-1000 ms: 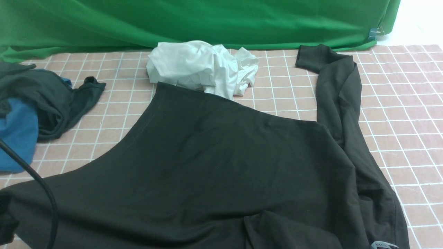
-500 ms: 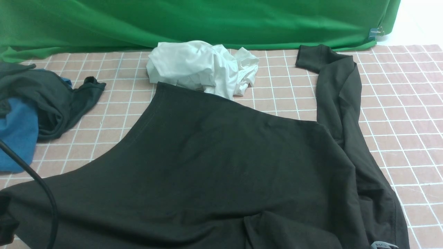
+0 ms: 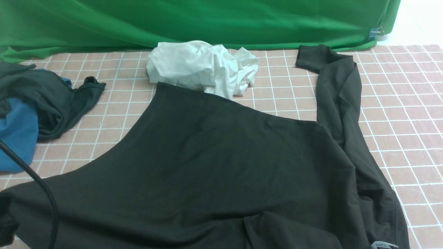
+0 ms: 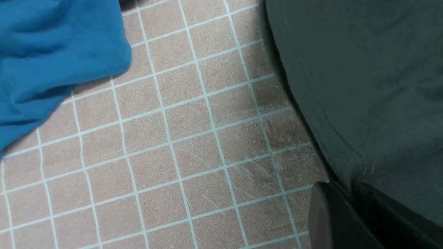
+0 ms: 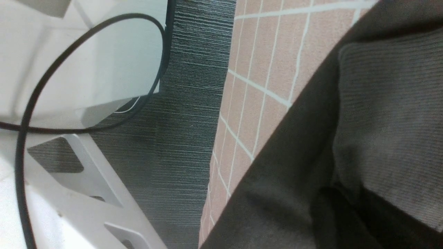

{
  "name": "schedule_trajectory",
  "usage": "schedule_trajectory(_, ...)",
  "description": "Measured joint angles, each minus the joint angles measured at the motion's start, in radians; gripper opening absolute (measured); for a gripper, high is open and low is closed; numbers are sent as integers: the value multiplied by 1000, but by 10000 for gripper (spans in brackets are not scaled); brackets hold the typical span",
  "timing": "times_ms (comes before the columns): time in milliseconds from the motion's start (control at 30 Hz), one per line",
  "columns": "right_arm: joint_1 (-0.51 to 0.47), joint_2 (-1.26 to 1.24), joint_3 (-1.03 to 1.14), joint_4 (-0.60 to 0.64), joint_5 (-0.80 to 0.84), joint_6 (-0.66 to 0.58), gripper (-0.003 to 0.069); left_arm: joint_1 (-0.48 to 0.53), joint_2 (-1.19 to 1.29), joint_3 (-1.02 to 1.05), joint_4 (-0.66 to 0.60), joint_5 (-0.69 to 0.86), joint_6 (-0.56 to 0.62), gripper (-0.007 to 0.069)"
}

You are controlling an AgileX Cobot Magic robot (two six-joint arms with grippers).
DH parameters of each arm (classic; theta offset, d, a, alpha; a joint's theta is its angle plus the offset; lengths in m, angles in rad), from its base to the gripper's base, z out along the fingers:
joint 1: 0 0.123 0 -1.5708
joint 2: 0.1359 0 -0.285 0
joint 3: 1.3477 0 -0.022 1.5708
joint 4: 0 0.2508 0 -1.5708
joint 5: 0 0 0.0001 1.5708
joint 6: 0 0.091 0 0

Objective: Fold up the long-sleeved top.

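The long-sleeved top (image 3: 221, 155), large and black-brown, lies spread over the pink grid mat (image 3: 398, 103) in the front view. One sleeve (image 3: 339, 93) runs back to a cuff at the far right. Only part of my left gripper shows in the front view, at the near left edge. In the left wrist view, my left gripper (image 4: 349, 204) is shut on the top's (image 4: 363, 69) stitched hem at the cloth's edge. In the right wrist view, my right gripper (image 5: 346, 211) is dark and buried in folds of the top (image 5: 380, 103), with its jaws closed on the fabric.
A crumpled white garment (image 3: 200, 67) lies behind the top. A blue shirt (image 3: 17, 135) and a smaller dark greenish-grey garment (image 3: 52, 97) sit at the far left. Green cloth (image 3: 207, 20) backs the mat. A black cable (image 3: 45, 193) crosses the near left. The mat's edge and a white frame (image 5: 69, 69) show beside the right gripper.
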Motion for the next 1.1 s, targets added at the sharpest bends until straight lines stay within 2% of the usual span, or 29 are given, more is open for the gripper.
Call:
schedule_trajectory(133,0,0,-10,-6,29,7,46,0,0,0,0,0,0,35)
schedule_trajectory(300,0,-33,-124,-12,201,-2,46,0,0,0,0,5,0,35)
schedule_trajectory(467,-31,-64,-234,-25,266,-46,46,0,0,0,0,22,0,35)
schedule_trajectory(633,-166,-66,-290,-31,238,-134,46,0,0,0,1,70,0,35)
schedule_trajectory(767,-373,-63,-366,-37,104,-242,46,0,0,0,1,81,0,35)
schedule_trajectory(933,-551,-18,-465,-37,-58,-339,45,0,0,0,15,81,0,35)
schedule_trajectory(1100,-653,94,-598,-37,-121,-426,45,0,0,0,20,81,0,35)
